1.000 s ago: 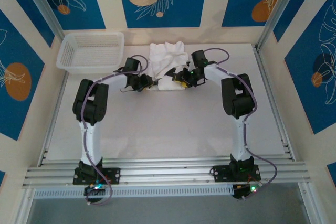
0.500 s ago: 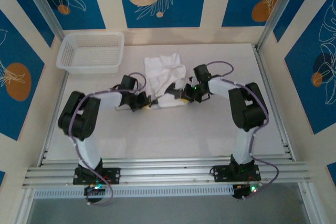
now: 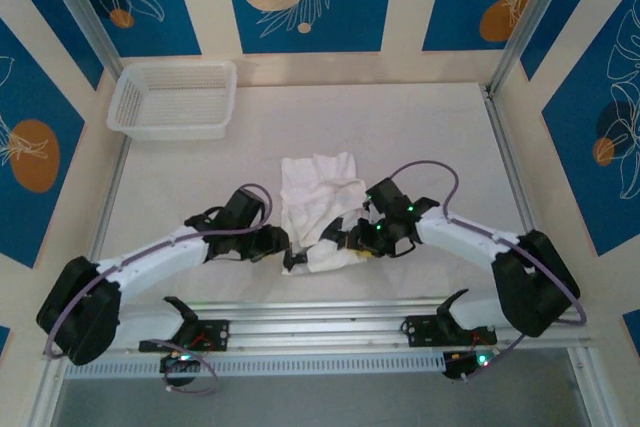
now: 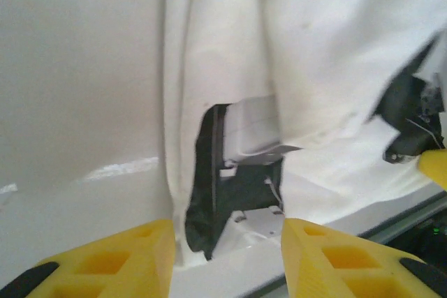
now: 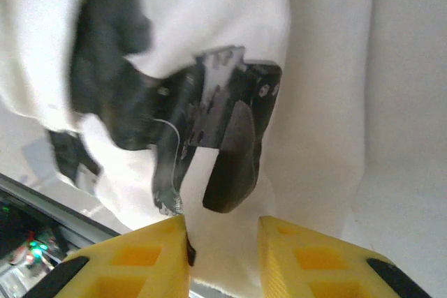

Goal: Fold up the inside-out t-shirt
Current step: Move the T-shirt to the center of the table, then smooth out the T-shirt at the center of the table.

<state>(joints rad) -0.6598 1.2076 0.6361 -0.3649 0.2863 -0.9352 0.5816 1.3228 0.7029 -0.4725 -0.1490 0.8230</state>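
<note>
Jaws both released: left gripper [image 4: 227,234] part-open straddling the edge of the inside-out t-shirt [image 3: 318,192], right gripper [image 5: 223,234] narrower with cloth in its gap, shirt crumpled front-centre on table [image 3: 430,137] between them.

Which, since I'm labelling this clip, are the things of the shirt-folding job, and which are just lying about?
In the job: the white t-shirt, the left gripper and the right gripper, both at its near edge.
Lying about: the mesh basket, in the far left corner of the table.
</note>
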